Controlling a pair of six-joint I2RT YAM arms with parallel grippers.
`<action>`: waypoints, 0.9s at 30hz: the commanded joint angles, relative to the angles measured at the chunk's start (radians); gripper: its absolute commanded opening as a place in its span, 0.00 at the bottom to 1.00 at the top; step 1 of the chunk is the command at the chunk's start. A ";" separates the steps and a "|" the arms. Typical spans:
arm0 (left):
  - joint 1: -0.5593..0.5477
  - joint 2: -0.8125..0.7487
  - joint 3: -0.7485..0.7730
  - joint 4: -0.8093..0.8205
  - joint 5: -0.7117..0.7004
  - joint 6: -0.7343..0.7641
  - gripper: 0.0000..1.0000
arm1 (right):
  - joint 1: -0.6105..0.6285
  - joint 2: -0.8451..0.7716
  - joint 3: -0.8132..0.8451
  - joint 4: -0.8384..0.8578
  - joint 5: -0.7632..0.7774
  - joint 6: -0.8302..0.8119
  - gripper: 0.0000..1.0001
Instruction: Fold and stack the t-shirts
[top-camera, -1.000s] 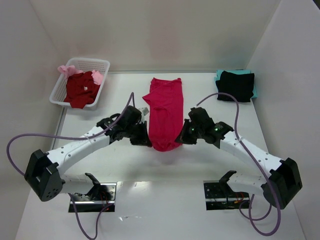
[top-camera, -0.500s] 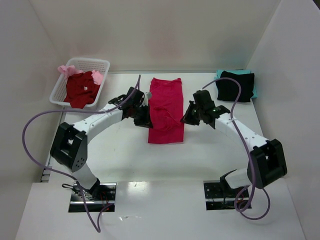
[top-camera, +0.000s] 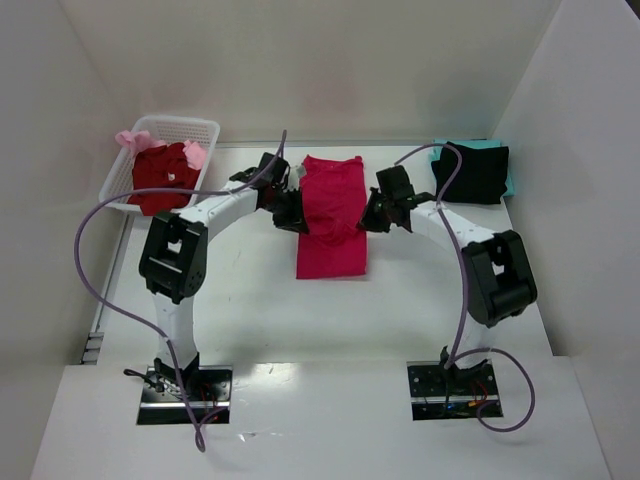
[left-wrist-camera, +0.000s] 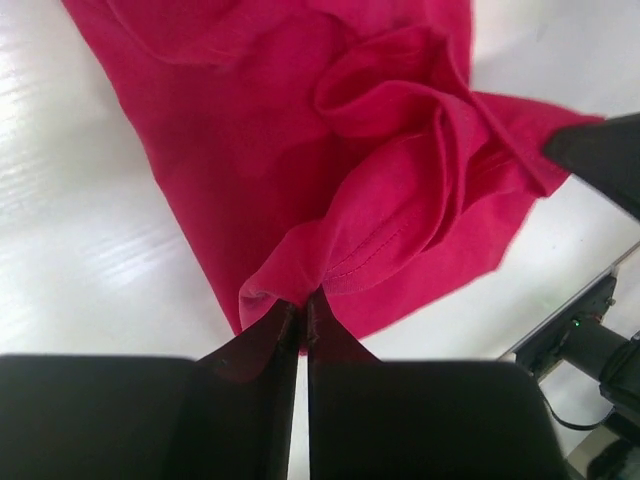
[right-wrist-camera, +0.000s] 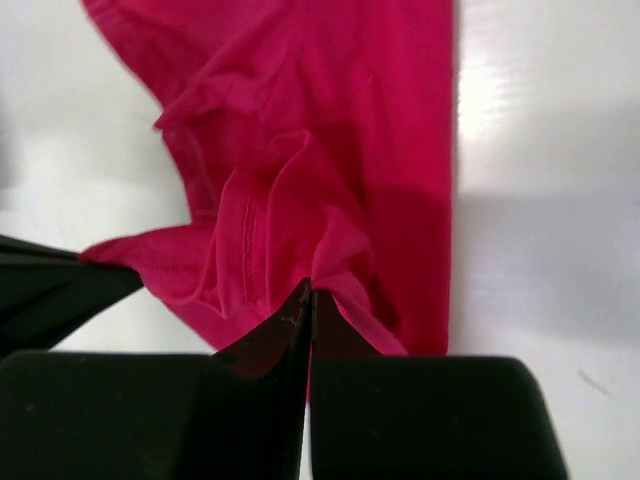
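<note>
A bright crimson-pink t-shirt (top-camera: 335, 235) lies lengthwise in the middle of the table, its near part doubled over toward the back. My left gripper (top-camera: 297, 215) pinches a bunched hem corner on the shirt's left edge. In the left wrist view the cloth (left-wrist-camera: 300, 150) is caught at the tips of that gripper (left-wrist-camera: 302, 305), whose jaws stand almost together. My right gripper (top-camera: 368, 218) is shut on the hem corner on the right edge. In the right wrist view the fabric (right-wrist-camera: 330, 120) rises in a fold from that gripper's (right-wrist-camera: 311, 292) tips.
A white lattice basket (top-camera: 195, 122) at the back left holds a dark red tee (top-camera: 160, 180) and a pale pink one (top-camera: 130, 138). At the back right a folded black tee (top-camera: 472, 172) lies on a teal one (top-camera: 440, 150). Purple cables loop above both arms.
Both arms have swung from the near side toward the back, carrying the shirt's hem corners with them. The shirt now lies shorter, its near end folded over.
</note>
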 joint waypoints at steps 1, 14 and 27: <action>0.020 0.055 0.054 -0.006 0.045 0.026 0.10 | -0.035 0.059 0.085 0.087 0.018 -0.021 0.00; 0.069 0.096 0.117 0.045 0.108 0.026 0.75 | -0.124 0.162 0.157 0.158 -0.069 -0.021 0.41; 0.098 -0.043 0.046 0.107 0.199 0.098 0.84 | -0.124 0.068 0.153 0.230 -0.160 -0.138 0.47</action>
